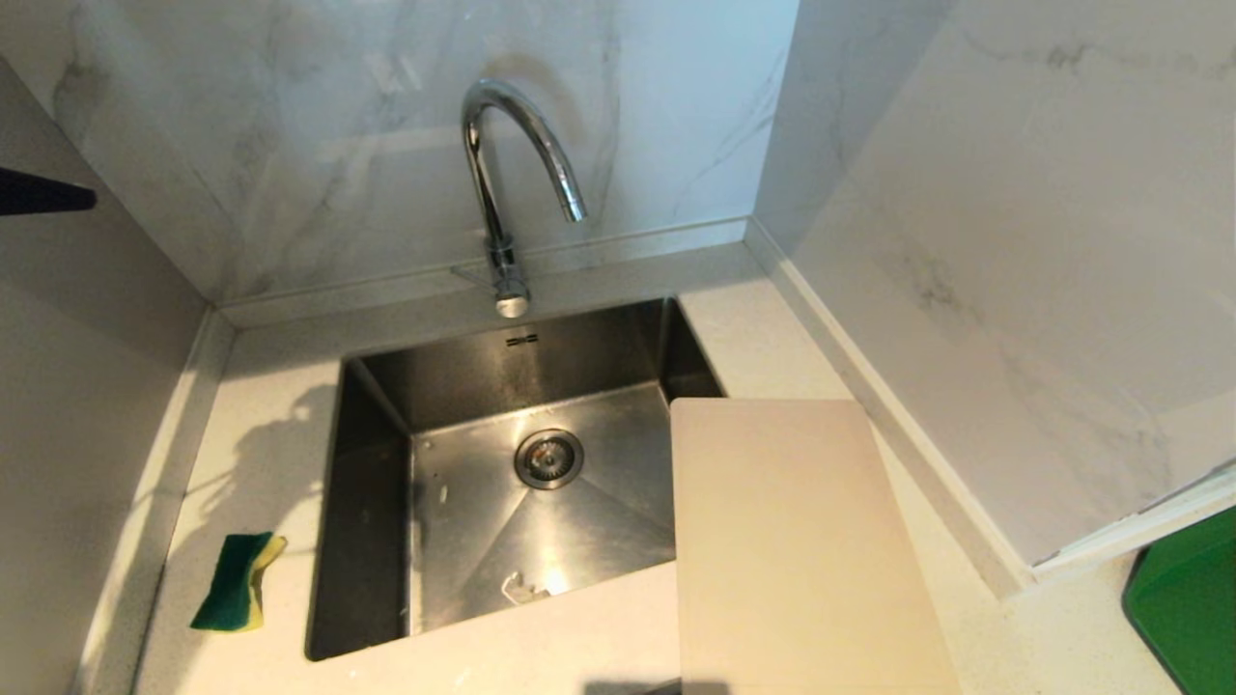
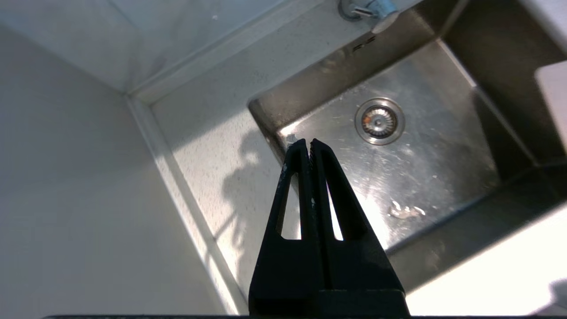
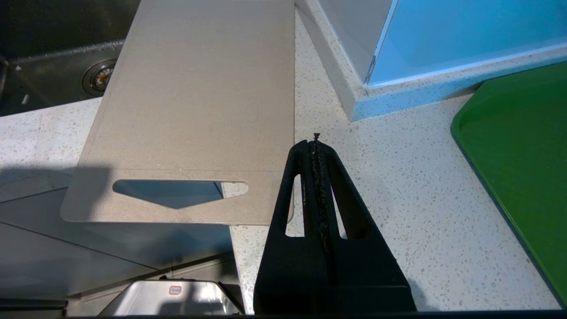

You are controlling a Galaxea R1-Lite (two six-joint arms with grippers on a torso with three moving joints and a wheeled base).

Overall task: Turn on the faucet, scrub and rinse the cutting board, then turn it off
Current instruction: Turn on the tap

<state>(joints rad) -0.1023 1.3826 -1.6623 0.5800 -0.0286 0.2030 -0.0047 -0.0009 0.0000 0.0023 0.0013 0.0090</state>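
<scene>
The chrome gooseneck faucet [image 1: 509, 183] rises behind the steel sink [image 1: 483, 386]; no water runs from its spout, and its base [image 2: 367, 9] shows in the left wrist view. The cream cutting board [image 1: 792, 541] lies flat on the counter right of the sink, one edge overhanging the basin; its handle hole end [image 3: 177, 190] juts past the counter's front edge. My left gripper [image 2: 308, 142] hangs shut and empty high above the sink's left rim. My right gripper [image 3: 315, 144] is shut and empty over the counter, just right of the board's handle end. The left gripper's tip shows at the left edge of the head view.
A green and yellow sponge [image 1: 237, 581] lies on the counter left of the sink. A green tray [image 1: 1188, 608] sits at the far right. Marble walls close in behind and on the right. The drain [image 1: 548, 458] sits mid-basin, with small scraps [image 1: 521, 587] near the front.
</scene>
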